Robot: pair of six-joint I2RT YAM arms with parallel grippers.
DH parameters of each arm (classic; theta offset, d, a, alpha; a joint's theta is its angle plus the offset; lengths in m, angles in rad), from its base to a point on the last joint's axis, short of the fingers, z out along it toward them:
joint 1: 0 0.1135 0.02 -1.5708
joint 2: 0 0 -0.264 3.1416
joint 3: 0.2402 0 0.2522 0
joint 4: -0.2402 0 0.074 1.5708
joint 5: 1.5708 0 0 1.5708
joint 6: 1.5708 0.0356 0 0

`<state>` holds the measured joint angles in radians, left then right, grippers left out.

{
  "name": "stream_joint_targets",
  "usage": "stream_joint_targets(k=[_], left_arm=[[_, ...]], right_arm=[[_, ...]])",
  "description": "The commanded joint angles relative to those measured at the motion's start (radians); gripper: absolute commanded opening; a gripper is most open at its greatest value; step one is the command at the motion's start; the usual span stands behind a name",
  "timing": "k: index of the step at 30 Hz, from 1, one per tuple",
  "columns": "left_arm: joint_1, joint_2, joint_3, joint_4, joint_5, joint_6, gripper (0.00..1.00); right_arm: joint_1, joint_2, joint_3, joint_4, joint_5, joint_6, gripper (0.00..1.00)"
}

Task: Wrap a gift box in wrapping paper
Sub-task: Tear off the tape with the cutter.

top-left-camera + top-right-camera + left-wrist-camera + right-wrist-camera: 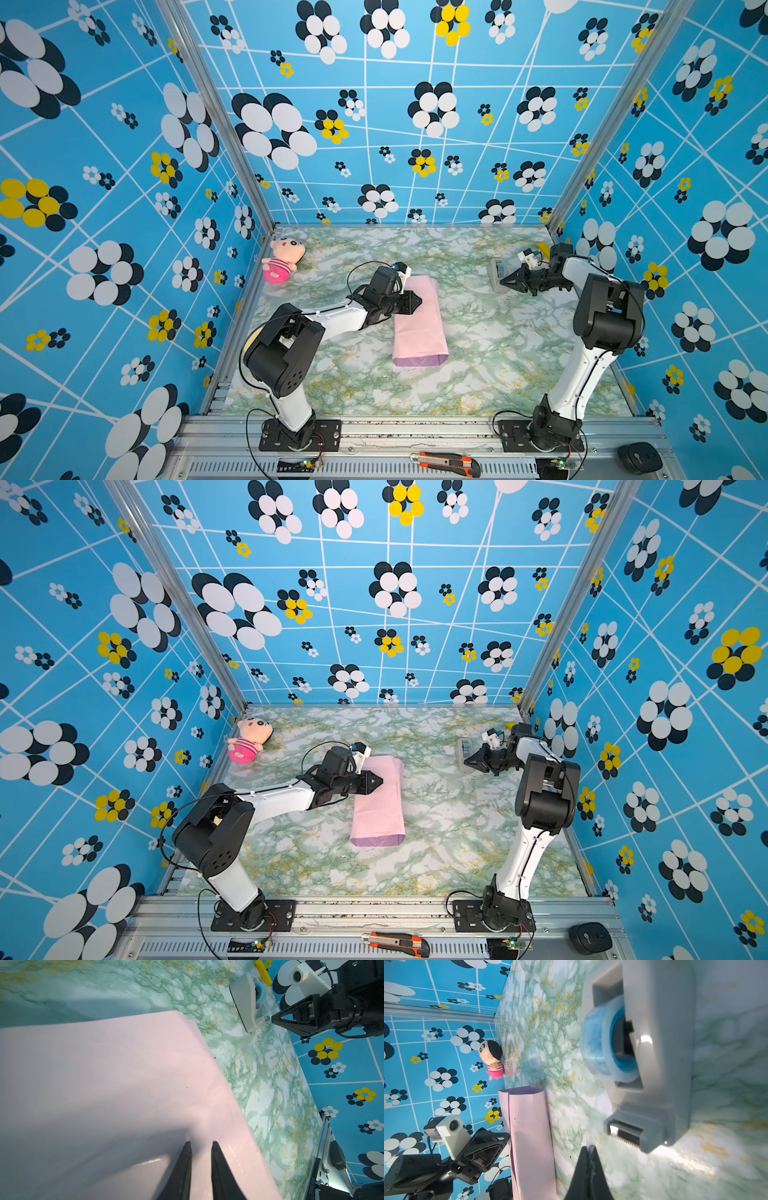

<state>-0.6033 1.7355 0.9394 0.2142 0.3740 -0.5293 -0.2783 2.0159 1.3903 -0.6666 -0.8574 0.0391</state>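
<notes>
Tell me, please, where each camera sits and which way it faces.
Top views: high above the front rail, looking down at the table; the left arm and right arm show whole.
Left wrist: behind the left tool, looking over the paper toward the right tool.
Right wrist: behind the right tool, facing the dispenser, with the left arm beyond.
Shared: both wrist views show the paper and dispenser.

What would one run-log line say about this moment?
wrapping paper: folded into a tube, pink outside | gift box: not visible | left gripper: slightly open, over paper | right gripper: shut at tape dispenser cutter
</notes>
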Motion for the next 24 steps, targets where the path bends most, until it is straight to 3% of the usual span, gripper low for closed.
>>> stream_joint_targets(k=[1,10,24], left_arm=[[-0.009,0.087,-0.044,-0.193,-0.089,0.024,0.21],[-0.010,0.081,-0.045,-0.194,-0.092,0.026,0.21],[-0.011,0.087,-0.042,-0.188,-0.090,0.024,0.21]], right_arm=[[-0.006,-0.065,-0.066,0.025,-0.007,0.057,0.00],[-0.026,-0.106,-0.156,0.103,0.064,0.129,0.00],[-0.039,-0.131,-0.210,0.109,0.032,0.128,0.00]])
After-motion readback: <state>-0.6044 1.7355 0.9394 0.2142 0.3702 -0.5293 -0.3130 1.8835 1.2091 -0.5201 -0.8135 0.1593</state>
